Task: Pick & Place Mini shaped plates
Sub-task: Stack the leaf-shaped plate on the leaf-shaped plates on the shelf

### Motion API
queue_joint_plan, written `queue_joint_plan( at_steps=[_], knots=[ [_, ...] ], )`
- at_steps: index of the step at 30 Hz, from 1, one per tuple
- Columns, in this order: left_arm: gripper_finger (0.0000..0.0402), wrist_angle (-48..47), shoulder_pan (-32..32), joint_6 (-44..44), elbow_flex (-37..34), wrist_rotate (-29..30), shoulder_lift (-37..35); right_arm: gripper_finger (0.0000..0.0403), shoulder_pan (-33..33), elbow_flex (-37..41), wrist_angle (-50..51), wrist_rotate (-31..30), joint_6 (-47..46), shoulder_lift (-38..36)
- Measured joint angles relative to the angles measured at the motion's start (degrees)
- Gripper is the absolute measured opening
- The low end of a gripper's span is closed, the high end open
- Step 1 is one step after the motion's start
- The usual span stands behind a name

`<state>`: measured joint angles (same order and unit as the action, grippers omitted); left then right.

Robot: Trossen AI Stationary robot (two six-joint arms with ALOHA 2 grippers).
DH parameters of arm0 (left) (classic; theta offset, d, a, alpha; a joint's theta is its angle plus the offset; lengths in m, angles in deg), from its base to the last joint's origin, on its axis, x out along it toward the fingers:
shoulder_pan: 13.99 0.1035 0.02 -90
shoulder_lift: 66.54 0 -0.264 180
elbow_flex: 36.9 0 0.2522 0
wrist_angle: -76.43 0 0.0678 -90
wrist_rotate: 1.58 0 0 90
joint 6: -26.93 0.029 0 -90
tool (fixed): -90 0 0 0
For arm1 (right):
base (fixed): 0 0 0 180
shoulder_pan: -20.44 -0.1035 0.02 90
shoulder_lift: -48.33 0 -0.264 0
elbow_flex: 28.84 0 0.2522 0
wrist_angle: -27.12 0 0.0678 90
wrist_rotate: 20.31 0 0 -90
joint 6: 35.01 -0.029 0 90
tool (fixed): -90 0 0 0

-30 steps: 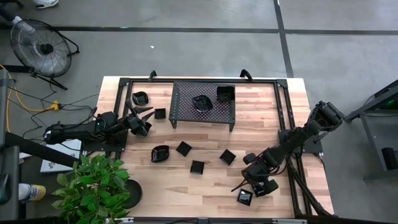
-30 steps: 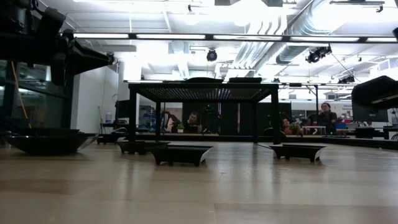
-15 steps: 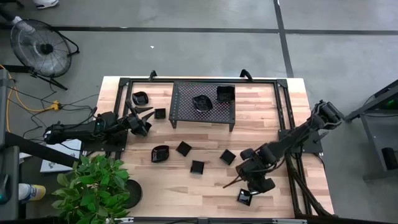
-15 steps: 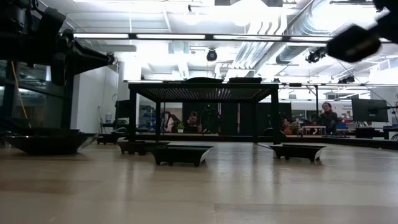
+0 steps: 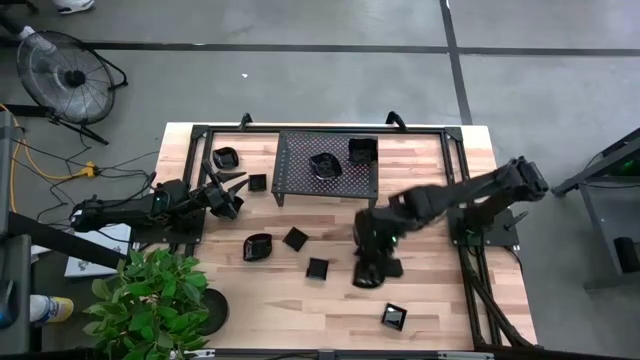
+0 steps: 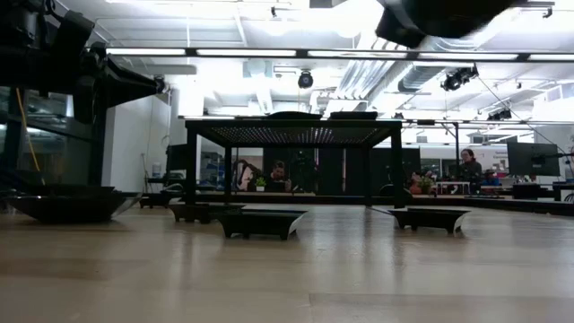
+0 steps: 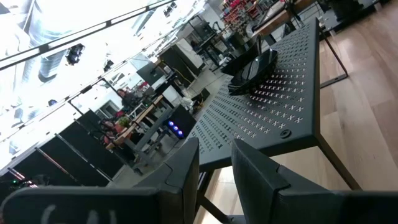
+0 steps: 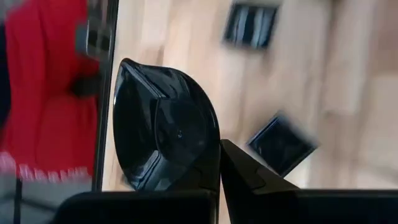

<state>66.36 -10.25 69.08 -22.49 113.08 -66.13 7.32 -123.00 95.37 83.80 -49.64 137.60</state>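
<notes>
Change: right gripper [image 5: 366,272] swung from lower right to frame centre, clenched on a mini plate [image 8: 163,134] — carry toward mesh rack [image 5: 300,170] likely | left gripper [image 5: 228,196] parked upper left, slightly parted, empty | other plates scattered mid-table.

The black perforated metal rack [image 5: 327,168] on thin legs blocks the upper middle of the wooden bench [image 5: 440,320], with two glossy black dishes [image 5: 325,166] on top. Below it, small black square plates [image 5: 295,238] and a rounded one [image 5: 257,246] dot the centre, with bare wood between them. The right hand [image 5: 366,273], carrying a dark rounded plate [image 8: 165,134], hangs over the centre-right. The lower middle of the bench lies open. A black tube frame [image 5: 462,200] borders the bench's sides.
</notes>
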Motion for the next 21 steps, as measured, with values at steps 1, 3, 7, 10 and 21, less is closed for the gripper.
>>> queue_joint_plan(
  at_steps=[1, 3, 7, 10, 21],
  knots=[
    [0.0092, 0.0, 0.0, 0.0, 0.0, 0.0, 0.0, 0.0000, 1.5, -1.4, 0.0, 0.2, 0.0, 0.0],
    [0.0092, 0.0, 0.0, 0.0, 0.0, 0.0, 0.0, 0.0000, 4.3, -4.4, 0.1, 1.3, 0.1, 0.0],
    [0.0092, 0.0, 0.0, 0.0, 0.0, 0.0, 0.0, 0.0000, 8.6, -9.6, 0.1, 2.8, 1.6, 0.0],
    [0.0092, 0.0, 0.0, 0.0, 0.0, 0.0, 0.0, 0.0000, 11.2, -12.9, 0.1, 3.4, 3.0, 0.0],
    [0.0092, 0.0, 0.0, 0.0, 0.0, 0.0, 0.0, 0.0000, 23.0, -16.7, 0.2, 9.0, 6.3, 0.0]
  ],
)
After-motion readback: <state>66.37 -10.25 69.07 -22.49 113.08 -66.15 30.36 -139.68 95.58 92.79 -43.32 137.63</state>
